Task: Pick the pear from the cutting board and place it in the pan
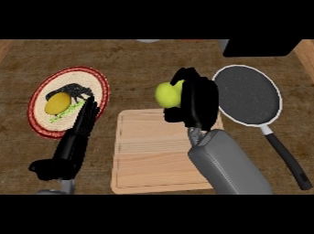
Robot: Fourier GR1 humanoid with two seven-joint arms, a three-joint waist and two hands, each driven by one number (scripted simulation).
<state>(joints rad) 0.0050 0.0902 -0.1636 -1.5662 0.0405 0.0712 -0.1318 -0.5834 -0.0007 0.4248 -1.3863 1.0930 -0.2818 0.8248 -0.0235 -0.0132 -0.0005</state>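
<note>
Right hand [194, 101] curled round pear [166, 93], held above far edge of cutting board [156, 155]. Carry right over pan [248, 95], keep clear of rim, lower to centre before releasing. Left hand [71, 146] open, resting beside plate [44, 123].

The right hand [196, 100] curls round a pear [165, 93] above the far edge of the cutting board [152, 155], beside the pan [248, 95]. The left hand [75, 137] rests open near a plate [44, 91] on the counter [139, 59].
</note>
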